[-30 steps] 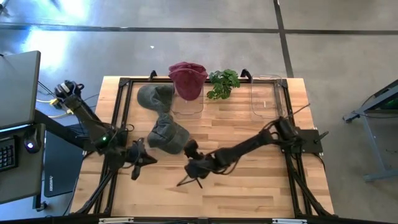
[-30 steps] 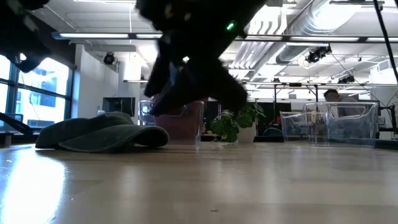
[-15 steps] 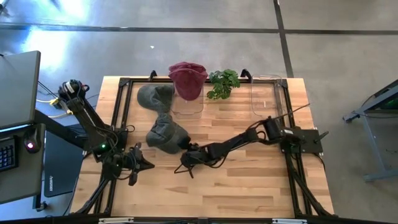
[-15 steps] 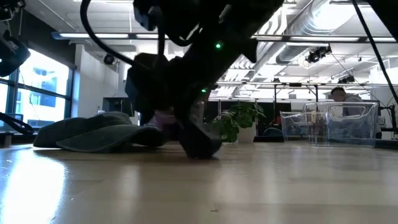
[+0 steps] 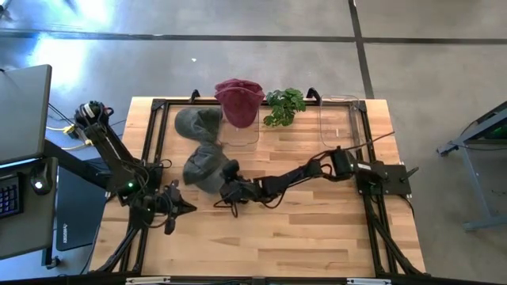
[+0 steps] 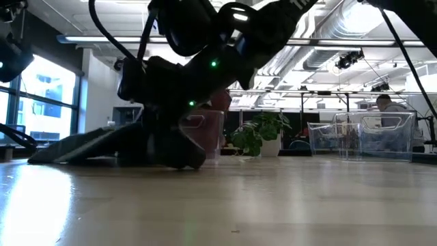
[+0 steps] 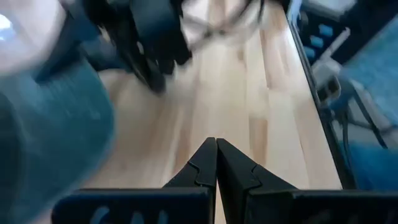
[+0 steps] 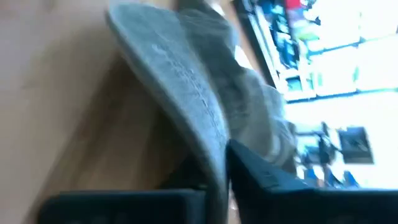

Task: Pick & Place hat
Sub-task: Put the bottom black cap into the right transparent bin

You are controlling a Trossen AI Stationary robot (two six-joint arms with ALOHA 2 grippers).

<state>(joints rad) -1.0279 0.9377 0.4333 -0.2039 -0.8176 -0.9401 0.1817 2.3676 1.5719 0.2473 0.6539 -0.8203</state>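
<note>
Hat (image 5: 203, 166), a grey-green cap of soft washed cloth with a stitched brim, lies left of centre in the high view on the wooden tabletop (image 5: 317, 229), and the right tool (image 5: 224, 188) has its brim pinched. In the right wrist view the brim's edge (image 8: 186, 99) runs down between the two dark fingers (image 8: 261, 177), which are drawn in close on either side of it, the crown bunched up behind. In the low view the cap (image 6: 82, 145) is tipped up at the gripped end and slopes down to the wood toward the left of the frame.

The right arm reaches from the right side of the high view across to the cap. The left tool (image 5: 176, 207) sits at lower left of the high view, just off the cap, its fingers (image 7: 202, 171) pressed fully together with nothing between them.

A second grey-green cap (image 5: 196, 123) lies higher in the high view, just above the gripped one. To its right a dark red cap (image 5: 239, 99) rests on a clear container (image 5: 238, 131); a small green plant (image 5: 283, 105) stands beside that, and another clear container (image 5: 339, 123) is at upper right. A keyboard and a mouse show at the left edge.

No brand mark, label or writing can be read on the cap or on anything else.
</note>
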